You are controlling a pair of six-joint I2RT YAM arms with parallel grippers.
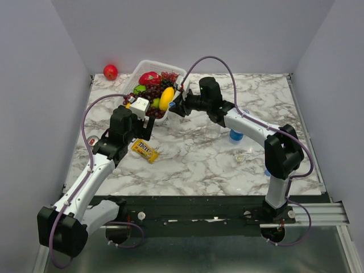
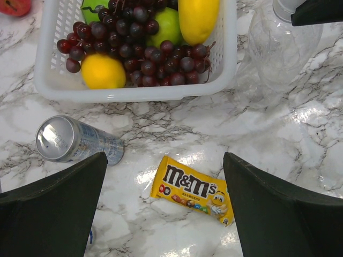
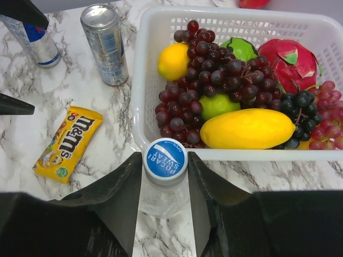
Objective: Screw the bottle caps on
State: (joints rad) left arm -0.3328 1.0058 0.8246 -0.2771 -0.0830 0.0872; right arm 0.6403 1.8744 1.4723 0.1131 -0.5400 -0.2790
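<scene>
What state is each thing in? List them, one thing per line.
bottle: upright, capped
cap: on bottle
right hand: around cap, grip unclear
left hand: open, empty
can: upright
basket: full of fruit

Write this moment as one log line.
left gripper open, empty | right gripper around blue-and-white cap on bottle beside fruit basket, grip unclear

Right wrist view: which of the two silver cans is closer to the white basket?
The fully visible can, right beside the basket's left wall. The other can, with a blue band, sits at the picture's left edge, partly hidden.
</scene>
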